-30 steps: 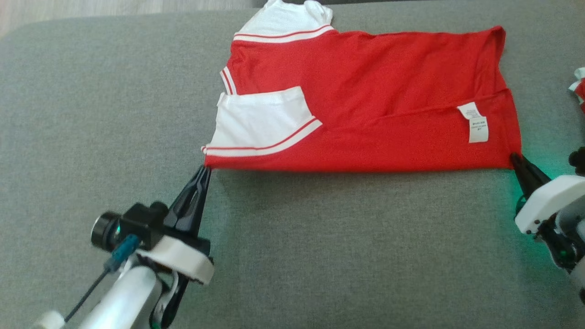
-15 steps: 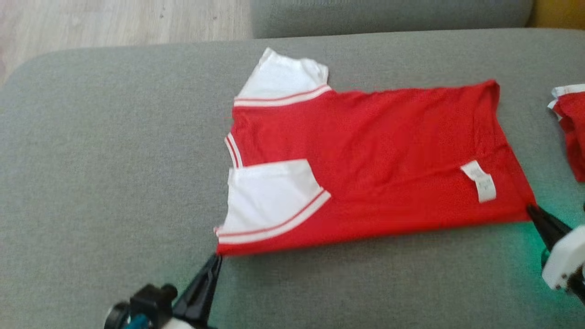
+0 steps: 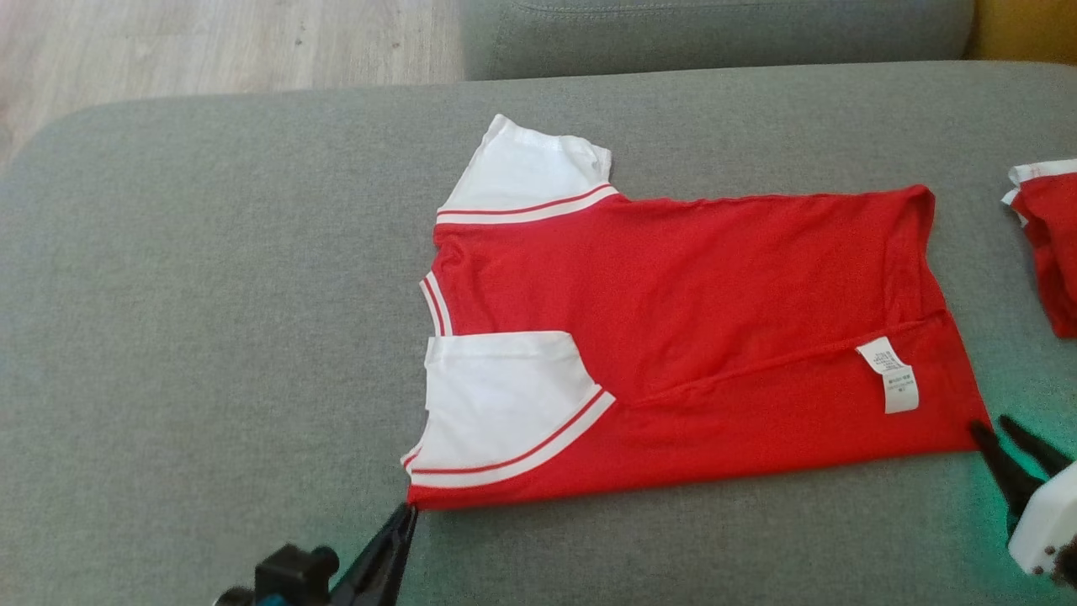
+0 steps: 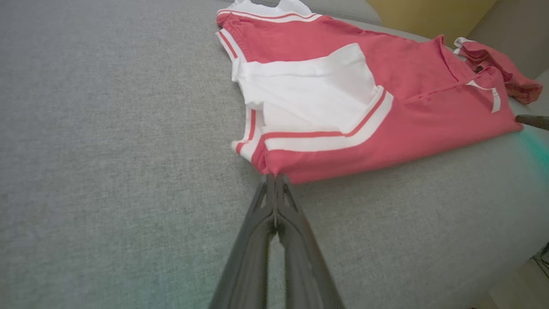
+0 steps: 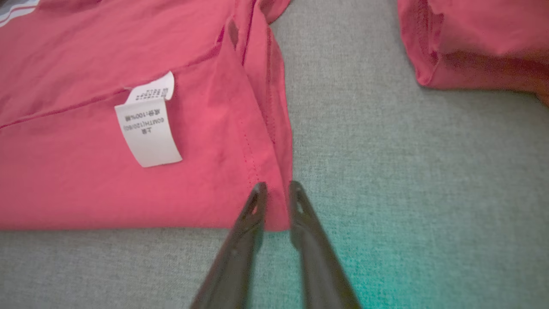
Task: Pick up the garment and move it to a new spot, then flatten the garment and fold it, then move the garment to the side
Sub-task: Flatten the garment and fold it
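Wide bare stretch of grey cushion [image 3: 210,337] left of red-and-white T-shirt [image 3: 673,295]: free passage. Bare strip along shirt's near edge, bounded by left gripper [image 3: 410,510], fingers pressed together on near left corner, and right gripper [image 3: 989,422], fingers slightly parted at near right corner. Behind shirt, bare band up to rear cushion [image 3: 715,34]. Right of hem, gap of bare cushion, then second red garment [image 3: 1047,252] blocks way.
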You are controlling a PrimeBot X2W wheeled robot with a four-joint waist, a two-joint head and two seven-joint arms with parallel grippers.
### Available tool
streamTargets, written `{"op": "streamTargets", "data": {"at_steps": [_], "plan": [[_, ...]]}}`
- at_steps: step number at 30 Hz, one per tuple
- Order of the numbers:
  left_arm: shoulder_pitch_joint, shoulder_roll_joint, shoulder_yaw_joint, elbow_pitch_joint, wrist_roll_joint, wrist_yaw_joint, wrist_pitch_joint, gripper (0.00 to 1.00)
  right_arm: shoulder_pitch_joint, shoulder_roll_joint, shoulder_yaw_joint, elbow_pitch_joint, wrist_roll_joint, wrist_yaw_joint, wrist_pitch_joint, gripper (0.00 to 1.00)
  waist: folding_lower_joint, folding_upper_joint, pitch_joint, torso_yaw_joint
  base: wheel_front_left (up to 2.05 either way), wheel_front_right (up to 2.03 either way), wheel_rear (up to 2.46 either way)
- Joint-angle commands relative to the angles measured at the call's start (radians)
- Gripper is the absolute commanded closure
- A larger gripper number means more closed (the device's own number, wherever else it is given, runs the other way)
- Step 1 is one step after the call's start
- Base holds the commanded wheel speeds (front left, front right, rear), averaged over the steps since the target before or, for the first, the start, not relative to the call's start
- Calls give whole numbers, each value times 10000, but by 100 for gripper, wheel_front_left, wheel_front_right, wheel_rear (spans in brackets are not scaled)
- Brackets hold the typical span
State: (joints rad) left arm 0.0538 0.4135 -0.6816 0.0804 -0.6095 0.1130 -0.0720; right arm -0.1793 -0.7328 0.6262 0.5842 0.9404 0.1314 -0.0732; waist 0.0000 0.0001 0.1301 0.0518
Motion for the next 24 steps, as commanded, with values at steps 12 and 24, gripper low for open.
{"op": "streamTargets", "data": {"at_steps": [12,24], "plan": [[-3127,330,571,-86,707,-253,358,0,188,-238,-1444,-1120,-680,-7,-113,0,0,-1,516,-285,0,0,0],[-9098,494,652,2200,152,-2220,3383,0,-160,13,-2524,-2354,-1688,-7,625,0,0,-1,2129,-1038,0,0,0]]}}
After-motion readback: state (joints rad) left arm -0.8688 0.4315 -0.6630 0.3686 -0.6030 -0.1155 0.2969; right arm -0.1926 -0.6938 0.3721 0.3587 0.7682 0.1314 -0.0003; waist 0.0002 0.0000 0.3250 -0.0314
